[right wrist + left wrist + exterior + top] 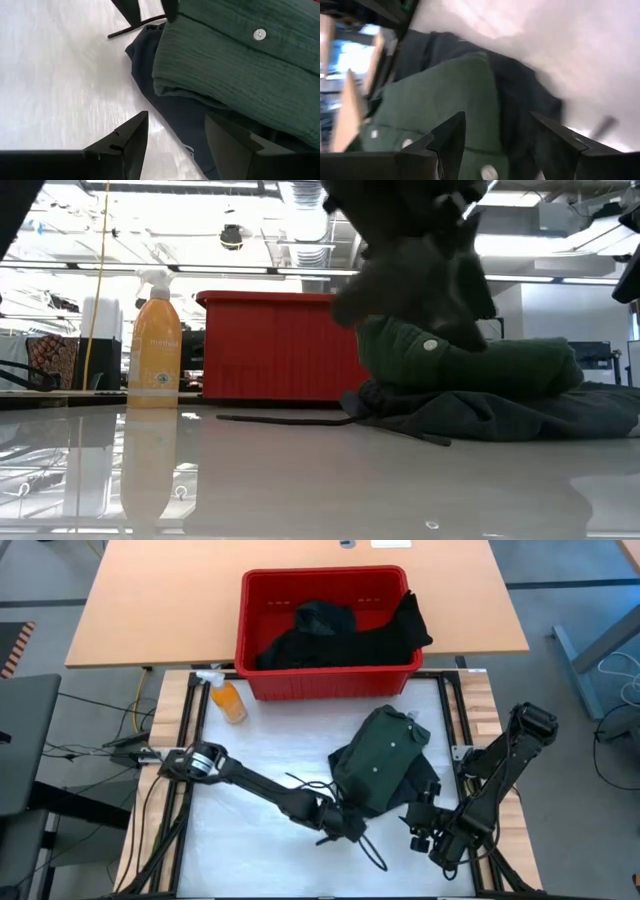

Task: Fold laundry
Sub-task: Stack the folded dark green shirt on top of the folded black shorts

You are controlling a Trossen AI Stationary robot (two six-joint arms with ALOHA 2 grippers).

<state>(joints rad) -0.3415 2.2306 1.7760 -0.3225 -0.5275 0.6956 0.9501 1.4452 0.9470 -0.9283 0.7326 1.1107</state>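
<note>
A folded dark green shirt [385, 745] with white buttons lies on top of a black garment [428, 782] at the centre right of the white mat [250, 740]. The pile also shows in the low view, the green shirt [470, 365] on the black garment [520, 415]. My left gripper [497, 116] is open, just off the pile's near left corner, its fingers above the shirt's buttoned part [445, 100]. My right gripper [176, 116] is open, near the pile's near right side, over the black garment's edge [170, 110]. A dark cord [135, 27] trails from the black garment onto the mat.
A red basket [325, 685] holding more black clothes [340, 630] stands at the mat's far edge. An orange spray bottle [228, 700] lies to the left of it. The mat's left half is bare but for the bottle. The two grippers are close together at the near side of the pile.
</note>
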